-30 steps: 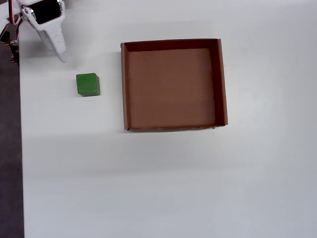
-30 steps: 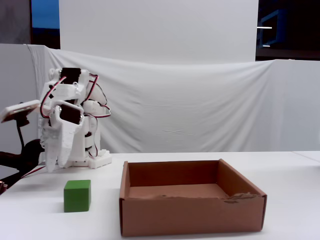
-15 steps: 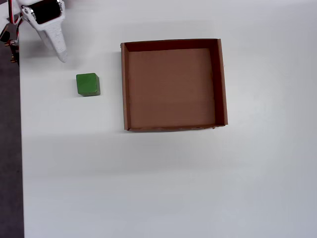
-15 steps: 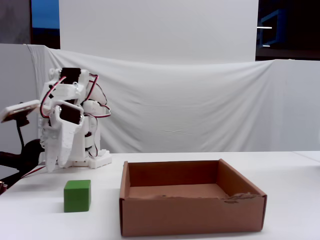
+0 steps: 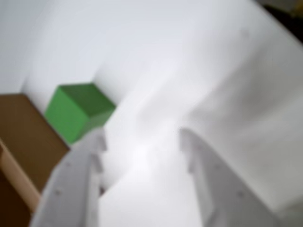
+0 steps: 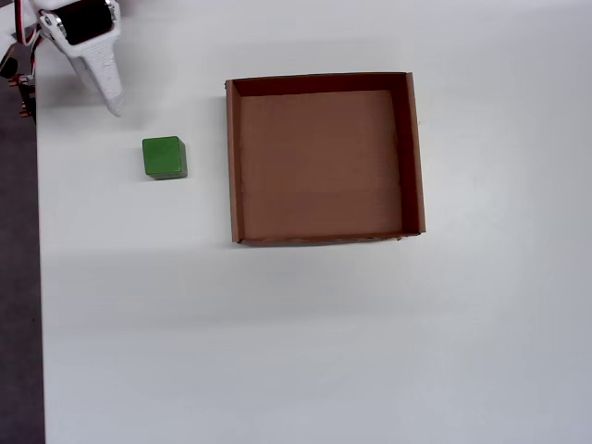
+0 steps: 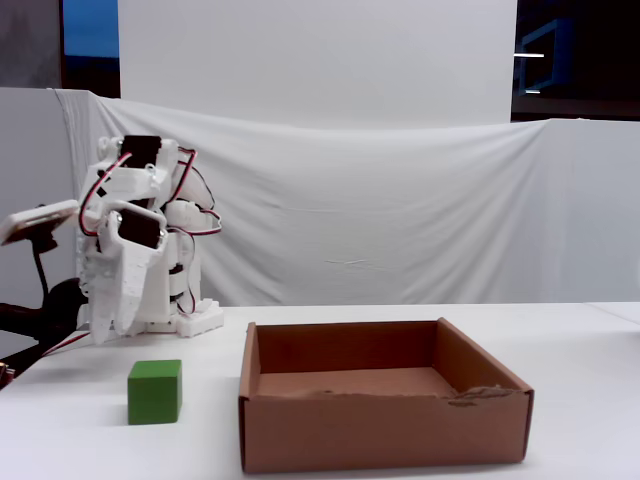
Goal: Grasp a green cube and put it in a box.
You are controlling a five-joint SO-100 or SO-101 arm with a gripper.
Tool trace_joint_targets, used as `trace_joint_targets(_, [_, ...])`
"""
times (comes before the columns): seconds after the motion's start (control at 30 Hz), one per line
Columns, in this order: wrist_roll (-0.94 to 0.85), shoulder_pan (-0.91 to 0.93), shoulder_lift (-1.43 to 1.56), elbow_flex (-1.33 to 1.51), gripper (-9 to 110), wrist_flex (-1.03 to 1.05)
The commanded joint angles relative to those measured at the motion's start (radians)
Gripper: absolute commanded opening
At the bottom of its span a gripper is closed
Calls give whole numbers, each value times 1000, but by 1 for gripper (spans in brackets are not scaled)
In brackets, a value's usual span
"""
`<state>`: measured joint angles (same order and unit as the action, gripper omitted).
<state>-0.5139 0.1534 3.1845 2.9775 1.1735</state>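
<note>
While the green cube rests on the white desk in the left part of the overhead view, nothing of the task can be judged as done: the cube has not been grasped, and the box is seen empty. Reaching, gripping, lifting, carrying and releasing are all left. The cube sits apart from the box, with a clear strip of desk between it and the box's left wall; in the fixed view it is seen at lower left, beside the box's near corner. The end effector is held above and to the upper left of the cube, not touching it. In the wrist view its fingers are parted with bare desk between them, and nothing is held; the cube lies just beyond the left fingertip. Open desk surrounds the cube on all sides, so room for a descent is judged ample. The desk's left edge runs not far from the cube in the overhead view. The box's low walls would have to be cleared in the carry.
</note>
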Motion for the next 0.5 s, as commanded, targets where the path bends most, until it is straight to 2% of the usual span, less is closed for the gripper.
trace_joint_targets(0.0, [-8,0,0,-6,21,-29])
trace_joint_targets(0.1, [-15,-25,-2,-8,21,-71])
trace_joint_targets(0.27, [-155,-66,-9,-8,21,-137])
trace_joint_targets(0.47, [-265,-112,-135,-20,21,-314])
